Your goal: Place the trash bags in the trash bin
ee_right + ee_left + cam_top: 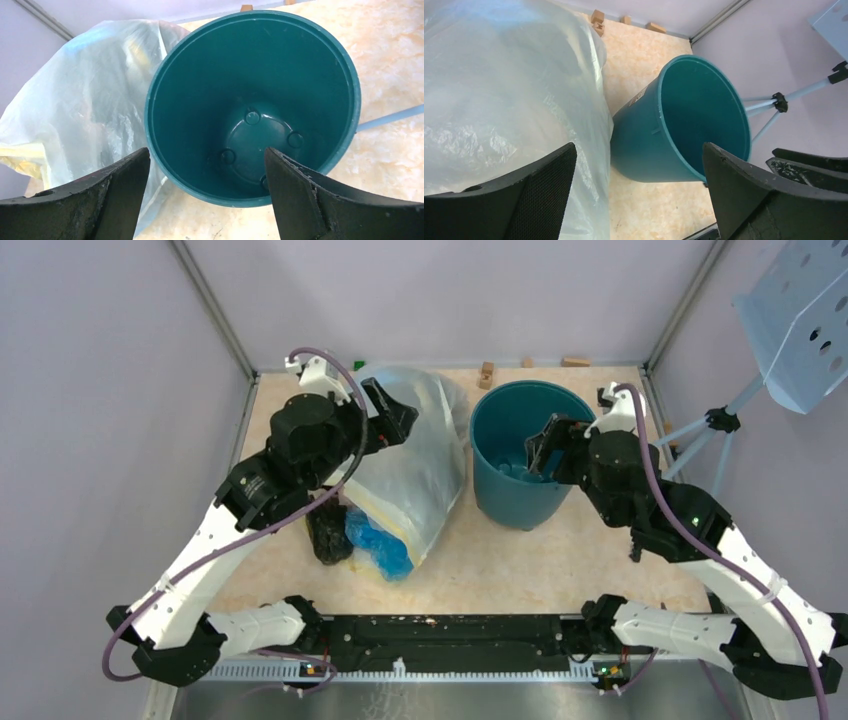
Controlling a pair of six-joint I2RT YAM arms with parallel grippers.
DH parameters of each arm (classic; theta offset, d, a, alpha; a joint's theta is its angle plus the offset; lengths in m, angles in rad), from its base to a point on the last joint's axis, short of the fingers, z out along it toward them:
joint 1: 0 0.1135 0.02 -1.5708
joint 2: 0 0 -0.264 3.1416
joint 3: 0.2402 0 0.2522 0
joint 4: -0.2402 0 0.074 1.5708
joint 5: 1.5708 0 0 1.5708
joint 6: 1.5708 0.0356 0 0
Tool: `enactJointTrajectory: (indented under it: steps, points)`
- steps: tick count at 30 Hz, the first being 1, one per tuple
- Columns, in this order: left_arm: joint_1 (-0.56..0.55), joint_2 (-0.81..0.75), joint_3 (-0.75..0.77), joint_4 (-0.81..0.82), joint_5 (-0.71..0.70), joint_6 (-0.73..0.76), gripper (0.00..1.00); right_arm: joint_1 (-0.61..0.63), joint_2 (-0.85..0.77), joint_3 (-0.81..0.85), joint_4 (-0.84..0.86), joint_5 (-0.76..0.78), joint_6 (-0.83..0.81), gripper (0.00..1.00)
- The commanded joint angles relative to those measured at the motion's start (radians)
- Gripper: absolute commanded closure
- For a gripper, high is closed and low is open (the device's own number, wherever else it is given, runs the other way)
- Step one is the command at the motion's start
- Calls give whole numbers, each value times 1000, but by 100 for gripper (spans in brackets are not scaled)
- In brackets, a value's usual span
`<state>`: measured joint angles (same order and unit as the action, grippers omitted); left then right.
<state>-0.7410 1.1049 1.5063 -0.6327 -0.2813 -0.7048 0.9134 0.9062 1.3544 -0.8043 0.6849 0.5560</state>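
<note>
Right end effector (206,152) and left end effector (639,147) both gape near trash bin (200,75), its floor showing.

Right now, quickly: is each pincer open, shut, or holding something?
Left pincer: open, holding nothing, next to the translucent bag.
Right pincer: open, holding nothing, above the trash bin.
</note>
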Motion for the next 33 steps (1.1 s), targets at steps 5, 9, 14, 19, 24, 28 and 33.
enactJointTrajectory:
  steps: [5, 9, 14, 19, 24, 28, 33]
  points:
    - [1, -149, -111, 46, -20, 136, 3, -1, 13, 8, 103, -42, -43, 16]
    - [3, -280, -172, -129, -224, -23, 28, -1, 32, 12, 126, -70, -58, 16]
    - [2, -411, -242, -311, -247, -172, 30, 3, 132, 65, 132, -268, -143, 16]
    - [1, -415, -260, -533, -244, -265, 25, 63, 272, 171, 75, -313, -146, 15]
    - [1, -382, -296, -652, -220, -304, 16, 174, 335, 203, 108, -265, -148, 15]
    - [2, -399, -370, -642, -223, -321, 20, 210, 380, 220, 114, -277, -127, 15]
    - [2, -457, -527, -549, -214, -332, 28, 216, 403, 218, 119, -309, -110, 15]
